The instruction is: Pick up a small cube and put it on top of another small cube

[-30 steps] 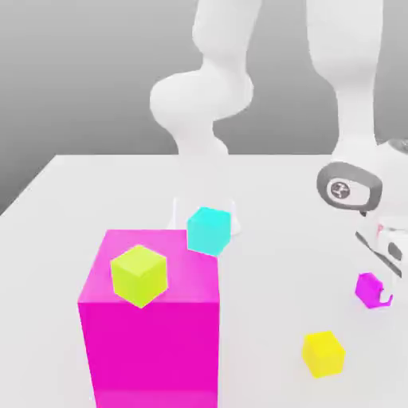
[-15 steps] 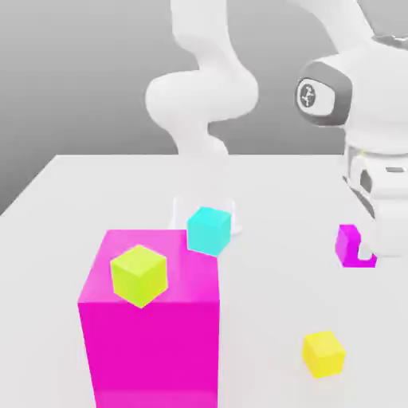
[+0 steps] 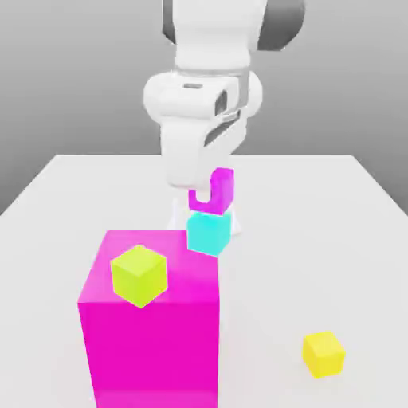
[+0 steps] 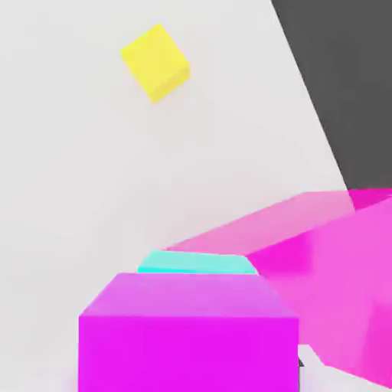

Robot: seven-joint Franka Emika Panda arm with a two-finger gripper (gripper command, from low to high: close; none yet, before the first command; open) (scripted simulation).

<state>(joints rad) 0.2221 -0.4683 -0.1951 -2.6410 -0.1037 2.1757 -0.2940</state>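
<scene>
The small magenta cube (image 3: pixel 218 185) sits directly on top of the cyan cube (image 3: pixel 209 233), which sits on a back corner of the huge magenta block's top. My gripper (image 3: pixel 209 195) hangs from the white arm straight above and reaches down around the small magenta cube. In the hand view the small magenta cube (image 4: pixel 187 337) is close in front, and a thin strip of the cyan cube (image 4: pixel 197 262) shows beyond its top edge.
The huge magenta block (image 3: pixel 151 319) stands at the front of the white table (image 3: pixel 319 207), with a lime-green cube (image 3: pixel 139 275) on top. A small yellow cube (image 3: pixel 323 353) lies at the front on the exterior view's right. In the hand view the yellow cube (image 4: pixel 155 61) and the big block (image 4: pixel 337 276) appear.
The arm swung from the exterior view's right to the centre, lifting the small magenta cube off the table and bringing it onto the cyan cube.
</scene>
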